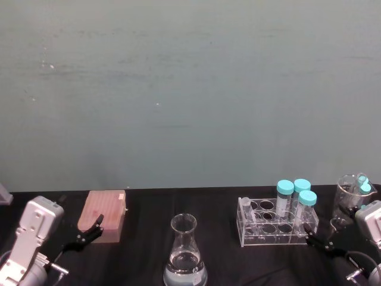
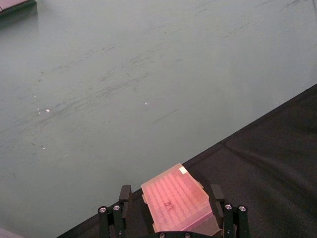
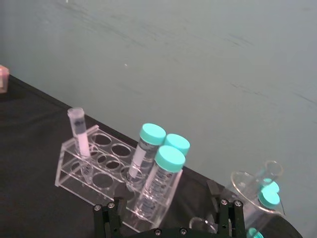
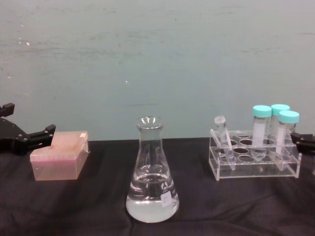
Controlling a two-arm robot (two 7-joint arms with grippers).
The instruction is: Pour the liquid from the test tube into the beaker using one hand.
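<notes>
While the right gripper (image 1: 314, 237) stands wide open and empty, the test tube (image 1: 246, 208) leans in the rack (image 1: 268, 239) just ahead-left of it and the beaker (image 1: 184, 253) sits farther left, so grasp, carry and pour all appear outstanding; left gripper (image 1: 88, 232) parked open, empty, by a pink box (image 1: 108, 210).

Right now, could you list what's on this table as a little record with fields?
test tube: leaning in the rack, uncapped
beaker: front centre, partly filled with liquid
rack: right side, also holds three teal-capped tubes
pink box: left side
left claw: open, by the pink box
right claw: open, by the rack
</notes>
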